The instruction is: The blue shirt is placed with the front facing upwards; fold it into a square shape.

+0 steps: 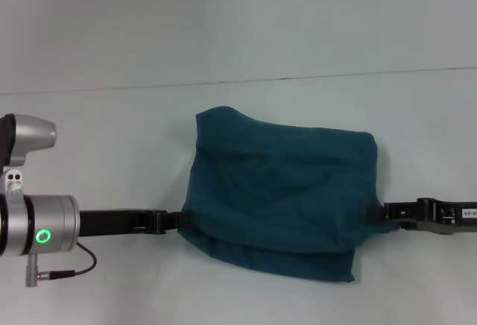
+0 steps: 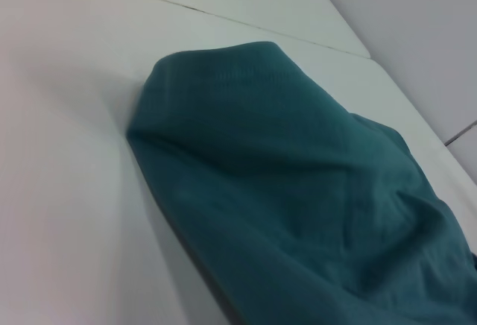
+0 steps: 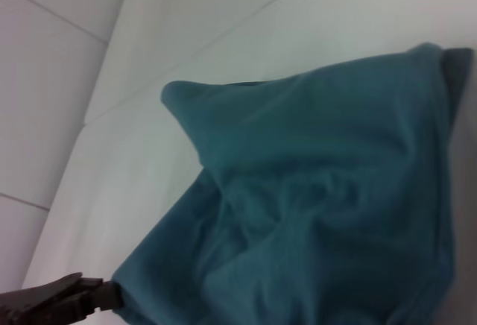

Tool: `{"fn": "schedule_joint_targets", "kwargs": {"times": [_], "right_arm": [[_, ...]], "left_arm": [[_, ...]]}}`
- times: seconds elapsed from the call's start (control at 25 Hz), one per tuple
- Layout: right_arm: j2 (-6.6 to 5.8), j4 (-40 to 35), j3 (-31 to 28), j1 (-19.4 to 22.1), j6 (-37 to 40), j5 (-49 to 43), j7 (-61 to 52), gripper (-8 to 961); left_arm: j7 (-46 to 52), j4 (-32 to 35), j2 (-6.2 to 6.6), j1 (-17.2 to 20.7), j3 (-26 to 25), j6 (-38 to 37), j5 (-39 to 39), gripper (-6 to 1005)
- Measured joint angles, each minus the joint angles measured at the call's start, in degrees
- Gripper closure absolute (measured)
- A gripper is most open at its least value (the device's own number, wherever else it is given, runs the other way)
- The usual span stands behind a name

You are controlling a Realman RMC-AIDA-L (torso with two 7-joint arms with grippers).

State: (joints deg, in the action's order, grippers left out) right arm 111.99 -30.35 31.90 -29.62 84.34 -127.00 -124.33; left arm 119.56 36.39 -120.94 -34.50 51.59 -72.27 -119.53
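Blue shirt (image 1: 287,198) half-folded on table (image 1: 112,116) | left gripper (image 1: 181,219) clamps one edge, right gripper (image 1: 375,212) closing on opposite edge | next, you lay it flat.

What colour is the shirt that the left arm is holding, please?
The blue shirt is plain dark teal-blue; the head view shows it best.
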Motion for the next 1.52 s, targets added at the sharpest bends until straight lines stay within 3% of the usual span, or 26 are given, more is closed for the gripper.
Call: {"fn": "schedule_joint_targets", "kwargs": {"times": [0.44, 0.8, 1.24, 1.52], "right_arm": [[0.54, -0.68, -0.56, -2.54, 5.50, 0.38, 2.00, 600], [0.03, -2.07, -1.05, -2.27, 5.51, 0.44, 1.59, 954], [-0.56, -2.74, -2.11, 0.22, 1.67, -0.06, 0.95, 868], [-0.72, -2.18, -1.84, 0.94, 1.40, -1.41, -0.69, 584]], "left_arm": [[-0.25, -0.12, 0.00, -0.04, -0.21, 0.15, 0.00, 981], [-0.30, -0.10, -0.05, -0.15, -0.06, 0.20, 0.00, 981], [-0.30, -0.13, -0.20, -0.12, 0.00, 0.09, 0.11, 982], [-0.30, 0.05, -0.29, -0.17, 0.00, 0.15, 0.08, 982]]}}
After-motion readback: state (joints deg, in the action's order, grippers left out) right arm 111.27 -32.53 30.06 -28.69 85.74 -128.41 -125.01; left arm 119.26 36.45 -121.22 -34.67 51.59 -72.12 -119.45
